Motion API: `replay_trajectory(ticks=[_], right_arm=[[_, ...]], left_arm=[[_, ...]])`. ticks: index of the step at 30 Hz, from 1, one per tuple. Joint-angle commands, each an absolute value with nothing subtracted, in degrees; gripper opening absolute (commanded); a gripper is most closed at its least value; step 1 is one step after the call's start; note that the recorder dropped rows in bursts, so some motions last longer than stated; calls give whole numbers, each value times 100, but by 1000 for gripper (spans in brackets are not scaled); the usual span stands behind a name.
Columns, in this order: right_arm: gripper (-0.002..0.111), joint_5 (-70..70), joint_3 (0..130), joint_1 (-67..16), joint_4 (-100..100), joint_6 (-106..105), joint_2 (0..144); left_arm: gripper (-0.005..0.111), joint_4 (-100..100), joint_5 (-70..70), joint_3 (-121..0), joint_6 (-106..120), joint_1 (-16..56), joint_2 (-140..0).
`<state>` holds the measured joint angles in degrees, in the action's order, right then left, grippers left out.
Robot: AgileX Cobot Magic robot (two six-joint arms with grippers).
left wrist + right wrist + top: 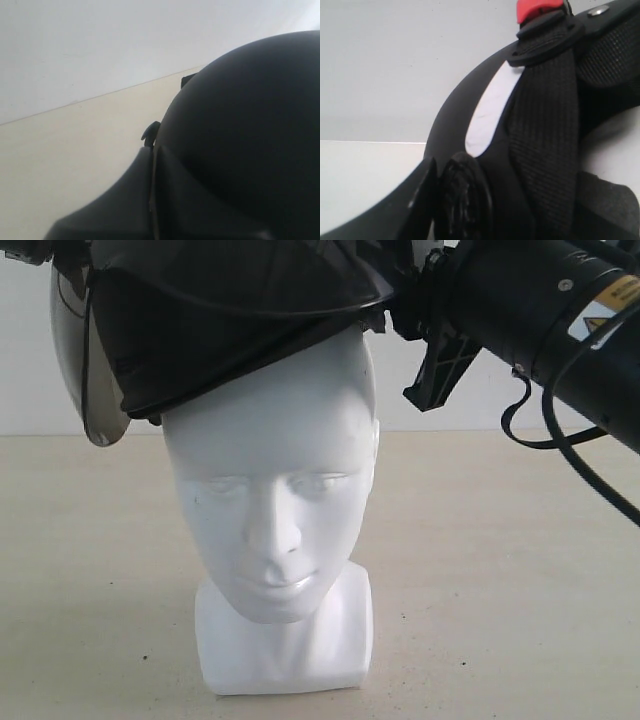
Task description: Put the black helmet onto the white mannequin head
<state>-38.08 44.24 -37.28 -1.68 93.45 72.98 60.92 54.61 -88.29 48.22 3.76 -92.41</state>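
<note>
The black helmet (230, 320) sits tilted on top of the white mannequin head (275, 510), its smoky visor (85, 360) hanging down at the left. The head stands upright on its block base, face uncovered. My right gripper (418, 345) is at the helmet's right rim, one finger (440, 365) hanging outside the shell. In the right wrist view that finger (417, 200) stands a sliver off the padded rim (465, 200), beside the chin strap (545, 130); its partner is hidden. In the left wrist view, a finger (110, 205) of my left gripper (162, 200) lies tight against the helmet shell (240, 130).
The head stands on a pale wooden tabletop (500, 570) with a white wall behind it. The right arm's black tube and cables (560, 310) cross the upper right, high above the table. A red strap buckle (535, 9) shows at the helmet's edge.
</note>
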Motion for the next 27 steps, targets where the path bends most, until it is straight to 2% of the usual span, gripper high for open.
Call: replay_trajectory(ticks=[1,7,18,21,25,27], right_arm=[[0,-3091,4402,-3711,473,8796,7317],[0,-2504,4402,-3711,665,8796,7317],[1,-2515,4402,-3711,883,8657,7317],[9,-2541,4402,-3711,893,8657,7317],[30,-2586,4402,-3711,893,8657,7317],[37,-2566,4402,-3711,893,8657,7317]], left_arm=[[5,6610,6960,-8828,4807,737,-9166],[5,6610,6996,-8828,4807,737,-9166],[5,6610,6996,-8828,4807,737,-9166],[5,6610,6996,-8828,4807,737,-9166],[5,6661,6996,-8828,4897,737,-9166],[5,6661,6996,-8828,4897,737,-9156]])
